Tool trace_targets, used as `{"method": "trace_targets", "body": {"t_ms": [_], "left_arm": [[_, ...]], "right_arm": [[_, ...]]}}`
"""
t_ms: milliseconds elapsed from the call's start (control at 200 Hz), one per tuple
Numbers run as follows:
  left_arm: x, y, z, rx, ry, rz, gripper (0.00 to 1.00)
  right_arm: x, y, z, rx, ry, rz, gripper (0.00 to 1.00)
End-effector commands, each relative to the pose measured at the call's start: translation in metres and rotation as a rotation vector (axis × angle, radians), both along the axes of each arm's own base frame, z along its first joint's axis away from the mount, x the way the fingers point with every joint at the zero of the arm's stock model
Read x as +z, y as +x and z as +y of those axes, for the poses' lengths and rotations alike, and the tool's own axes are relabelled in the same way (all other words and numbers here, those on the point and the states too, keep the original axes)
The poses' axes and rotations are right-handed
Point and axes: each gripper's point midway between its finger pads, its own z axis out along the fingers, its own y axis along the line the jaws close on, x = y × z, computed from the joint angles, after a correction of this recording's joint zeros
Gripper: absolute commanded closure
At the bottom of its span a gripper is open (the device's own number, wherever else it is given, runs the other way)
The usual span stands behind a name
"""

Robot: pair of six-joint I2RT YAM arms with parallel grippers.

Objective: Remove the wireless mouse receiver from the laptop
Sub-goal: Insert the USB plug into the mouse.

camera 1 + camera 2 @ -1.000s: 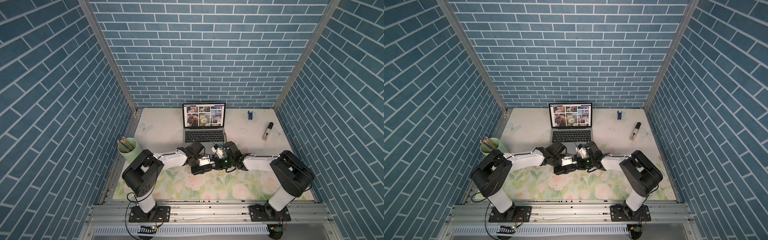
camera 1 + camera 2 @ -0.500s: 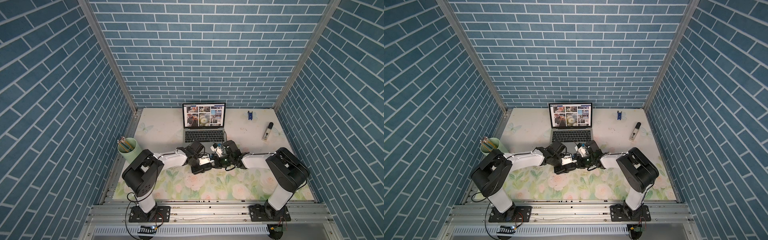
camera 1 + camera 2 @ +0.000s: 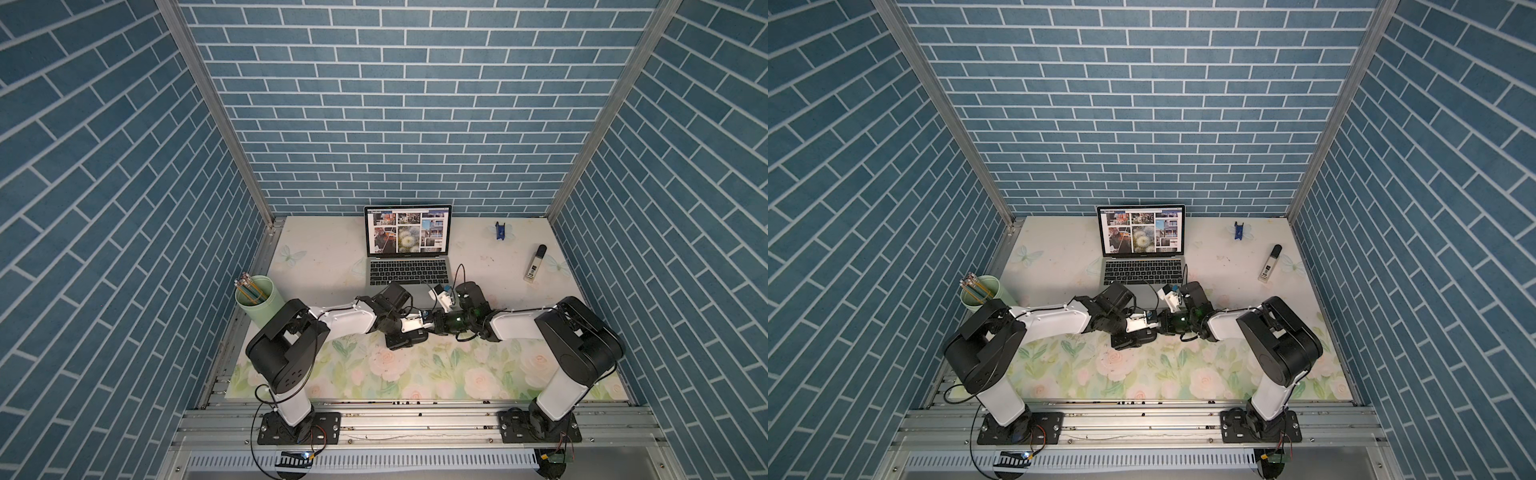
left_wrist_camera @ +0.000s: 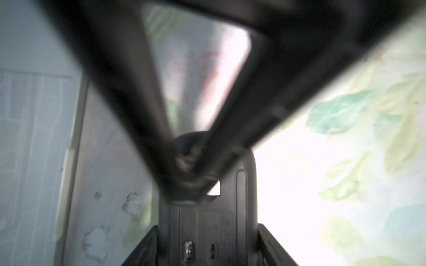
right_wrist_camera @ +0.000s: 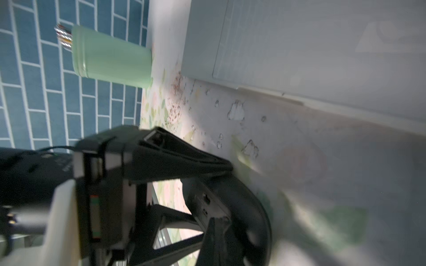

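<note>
Spotter: Receiver hunt first. The wireless mouse receiver can't be picked out for certain. No stub shows on either side edge of the laptop (image 3: 407, 274) in both top views, though it would be tiny there. A small blurred lump (image 4: 184, 161) at the tips of the right gripper (image 4: 184, 175) may be it.

Operator: Grippers?

Spotter: The left gripper (image 5: 219, 198) is part open, its fingers clamped on the sides of the flat black mouse (image 4: 207, 221), underside turned up. The right gripper is fully closed and its tips touch that underside. Whether anything is pinched there I cannot tell. Both meet low over the surface (image 3: 478, 374), just near of the laptop's front edge, at centre.

Operator: Step in hand?

Spotter: My read is that the stub is already out of the laptop and is being handled at the mouse underside. To do it well, hold the mouse level and rigid with the left arm. Keep the right pinch tight, since a part that small slips easily. Move straight along the slot line without twisting, and stay clear of the trackpad edge.

Operator: Laptop's look?

Spotter: It is slim and silver-grey, with a black keyboard and the lid up. The screen shows a grid of photos. It sits at far centre and faces the arms.
</note>
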Motion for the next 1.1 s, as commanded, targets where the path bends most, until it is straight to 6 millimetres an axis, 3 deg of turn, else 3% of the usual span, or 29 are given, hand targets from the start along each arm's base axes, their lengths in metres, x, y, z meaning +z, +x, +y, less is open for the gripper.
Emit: {"method": "trace_targets", "body": {"t_ms": [0,255,510,725,1095], "left_arm": [[-0.043,-0.033,0.031,-0.041,0.155,0.107,0.52],[-0.044,-0.034,0.031,-0.040,0.160,0.114,0.52],[-0.047,-0.033,0.032,-0.038,0.171,0.121,0.52],[-0.048,-0.033,0.031,-0.038,0.175,0.128,0.52],[-0.049,-0.034,0.031,-0.038,0.176,0.132,0.52]], "right_arm": [[0.023,0.008,-0.001,-0.016,0.098,-0.031,1.00],[0.018,0.004,-0.007,-0.019,0.074,-0.005,1.00],[0.006,-0.015,-0.022,-0.004,-0.019,0.016,1.00],[-0.007,-0.029,-0.011,0.051,-0.045,0.043,1.00],[-0.011,-0.025,-0.006,0.056,-0.064,0.036,1.00]]}}
